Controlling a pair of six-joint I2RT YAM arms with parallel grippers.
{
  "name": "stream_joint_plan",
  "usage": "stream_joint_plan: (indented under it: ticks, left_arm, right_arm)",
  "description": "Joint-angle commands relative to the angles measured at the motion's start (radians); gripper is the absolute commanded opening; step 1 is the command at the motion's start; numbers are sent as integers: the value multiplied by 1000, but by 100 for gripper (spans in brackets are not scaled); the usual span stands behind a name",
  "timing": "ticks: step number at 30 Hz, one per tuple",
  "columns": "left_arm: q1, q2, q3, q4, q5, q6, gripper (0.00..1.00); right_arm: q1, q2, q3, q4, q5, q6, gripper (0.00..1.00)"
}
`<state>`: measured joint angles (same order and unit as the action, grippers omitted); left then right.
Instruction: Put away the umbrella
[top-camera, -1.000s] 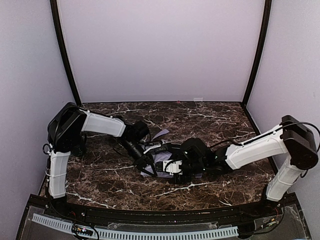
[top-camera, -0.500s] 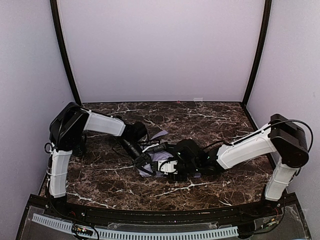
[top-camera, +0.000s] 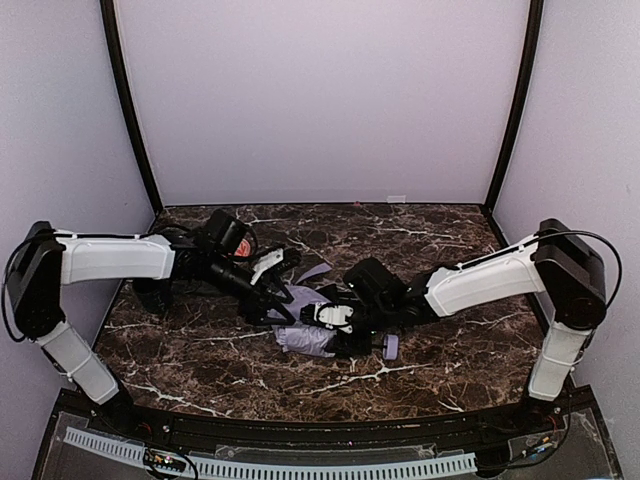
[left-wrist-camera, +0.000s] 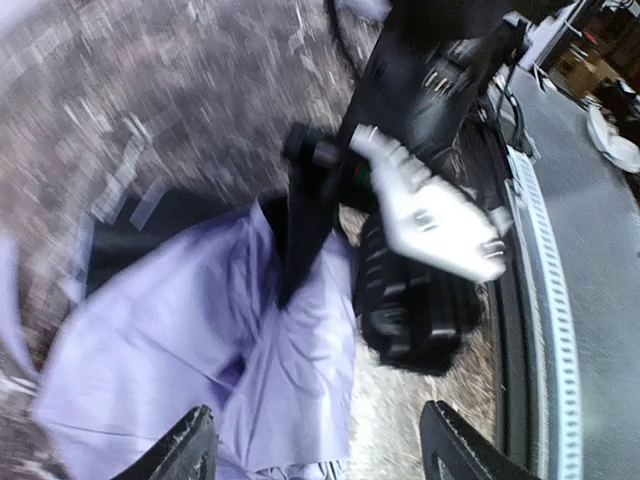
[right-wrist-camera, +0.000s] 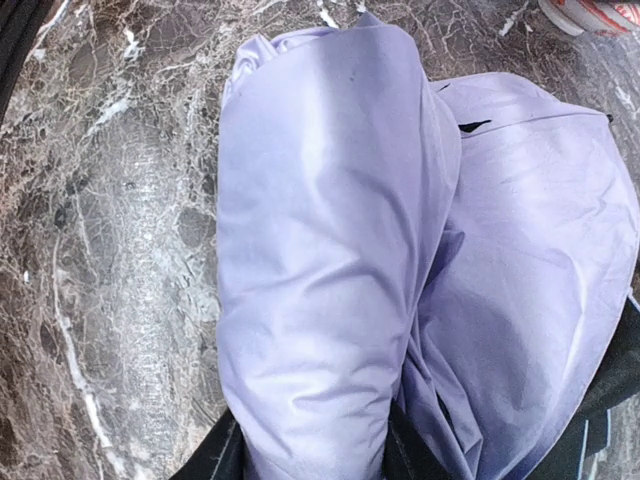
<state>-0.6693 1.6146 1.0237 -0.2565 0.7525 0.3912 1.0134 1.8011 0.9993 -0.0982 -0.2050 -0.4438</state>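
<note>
The umbrella (top-camera: 305, 335) lies folded and crumpled on the marble table, pale lavender fabric with black parts showing, its small lavender handle (top-camera: 390, 347) toward the right. My right gripper (top-camera: 335, 318) reaches in from the right and is shut on a thick roll of the umbrella's fabric (right-wrist-camera: 320, 250), the roll filling the space between its fingers (right-wrist-camera: 215, 455). My left gripper (top-camera: 274, 296) hovers at the umbrella's left end, open, its fingertips (left-wrist-camera: 190, 440) wide apart above the umbrella's loose cloth (left-wrist-camera: 200, 330). The left wrist view is blurred by motion.
A small red-patterned bowl (right-wrist-camera: 590, 12) stands just beyond the umbrella, partly under the left arm (top-camera: 243, 267). The right gripper's white and black body (left-wrist-camera: 430, 200) sits close in front of the left one. Purple walls enclose the table on three sides.
My left gripper has let go of the umbrella and opened, and its arm swung out to the left. My right gripper has closed on the fabric roll.
</note>
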Motion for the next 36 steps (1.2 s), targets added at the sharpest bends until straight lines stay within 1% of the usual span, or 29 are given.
stream_joint_plan:
  ticks: [1,3,7,9,11,12,14,15,19,22,25,28,30,32,36]
  left_arm:
    - [3,-136,-134,248,-99,20,71]
    - [1,-156,-152,208,-83,77,71]
    - [-2,-144,-151,109,-151,155,71]
    - [-28,-143,-156,92,-174,209,73]
    - [-94,-145,-165,107,-265,276,73]
    - [-153,-145,-172,125,-325,315,73]
    - [-227,-142,-196,196,-440,380,74]
    - [-248,-137,-205,229,-472,403,75]
    - [-268,-101,-220,304,-515,474,78]
    - [-268,-38,-195,262,-562,511,78]
    - [-268,34,-156,175,-564,498,78]
    - [-268,81,-102,81,-493,422,78]
    - [-268,99,-92,62,-442,381,78]
    - [-268,128,-80,41,-427,362,78]
    - [-268,230,-12,-107,-478,349,69]
  right_arm:
    - [-34,95,7,-290,-144,114,1]
    - [-50,113,32,-321,-180,132,1]
    - [-117,157,106,-394,-311,159,1]
    - [-149,191,141,-434,-396,176,1]
    - [-174,231,180,-476,-471,181,1]
    - [-185,254,200,-508,-501,182,1]
    - [-201,298,229,-551,-546,185,1]
    - [-206,320,241,-569,-560,184,1]
    - [-214,383,277,-613,-593,180,0]
    - [-222,406,293,-621,-610,184,0]
    - [-233,415,304,-619,-615,191,0]
    - [-246,418,324,-605,-593,220,1]
    - [-253,420,336,-592,-590,242,1]
    - [-253,420,350,-586,-594,250,2]
    - [-264,403,361,-572,-575,277,7]
